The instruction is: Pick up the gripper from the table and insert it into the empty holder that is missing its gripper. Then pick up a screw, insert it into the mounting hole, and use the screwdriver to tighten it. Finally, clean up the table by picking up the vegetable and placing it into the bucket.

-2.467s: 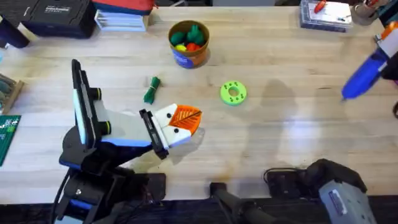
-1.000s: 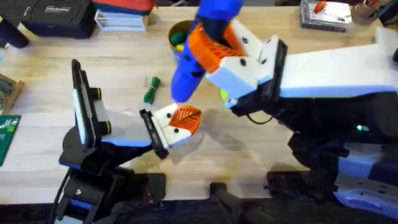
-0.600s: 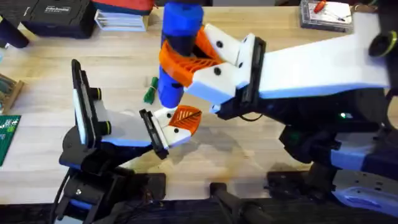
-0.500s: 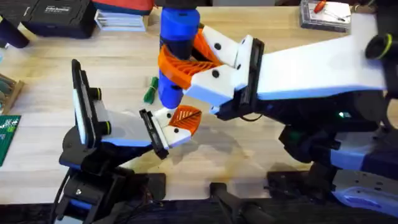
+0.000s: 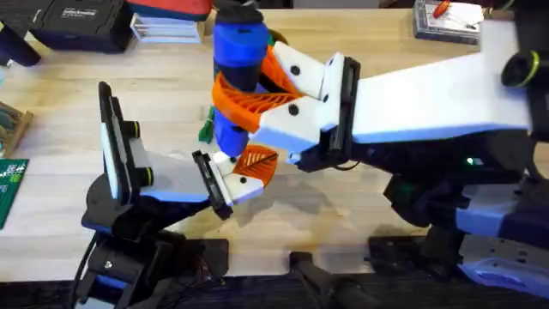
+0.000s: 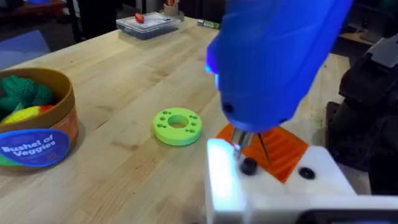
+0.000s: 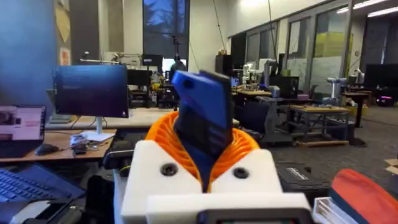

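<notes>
Step in hand: tightening the screw. The right gripper (image 5: 257, 103), white with orange ribbed pads, is clamped on the stubby bright blue screwdriver (image 5: 236, 81), held roughly upright. Its thin silver tip (image 6: 238, 148) meets a dark screw head (image 6: 249, 165) on the white block with the orange ribbed finger (image 5: 250, 167), seated on the slim black holder bar (image 5: 210, 184) at near left. Left gripper state: closed. The dark green toy vegetable (image 5: 205, 130) lies just beyond, on the light wooden table (image 5: 386, 120). The next move calls for axial pressure while turning.
</notes>
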Available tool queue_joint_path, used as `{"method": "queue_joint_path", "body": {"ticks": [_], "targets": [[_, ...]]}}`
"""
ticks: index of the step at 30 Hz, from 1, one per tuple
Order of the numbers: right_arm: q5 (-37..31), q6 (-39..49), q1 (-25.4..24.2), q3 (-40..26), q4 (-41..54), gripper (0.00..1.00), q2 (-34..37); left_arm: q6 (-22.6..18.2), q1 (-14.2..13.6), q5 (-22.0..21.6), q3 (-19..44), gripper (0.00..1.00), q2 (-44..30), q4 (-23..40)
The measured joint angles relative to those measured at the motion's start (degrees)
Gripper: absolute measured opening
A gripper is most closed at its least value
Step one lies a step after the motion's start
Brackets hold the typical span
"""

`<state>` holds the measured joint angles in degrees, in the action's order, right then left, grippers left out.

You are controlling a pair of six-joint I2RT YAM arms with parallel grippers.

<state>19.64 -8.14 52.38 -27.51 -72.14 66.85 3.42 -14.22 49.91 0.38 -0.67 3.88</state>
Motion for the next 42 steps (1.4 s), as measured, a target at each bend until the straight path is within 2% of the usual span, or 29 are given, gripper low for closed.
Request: {"method": "queue_joint_path", "body": {"ticks": [42], "targets": [[-0.04,-1.97,0.00,-0.83,3.99,0.027,-1.42,0.02,0.00,0.00,0.00,0.012,0.00,0.02]]}}
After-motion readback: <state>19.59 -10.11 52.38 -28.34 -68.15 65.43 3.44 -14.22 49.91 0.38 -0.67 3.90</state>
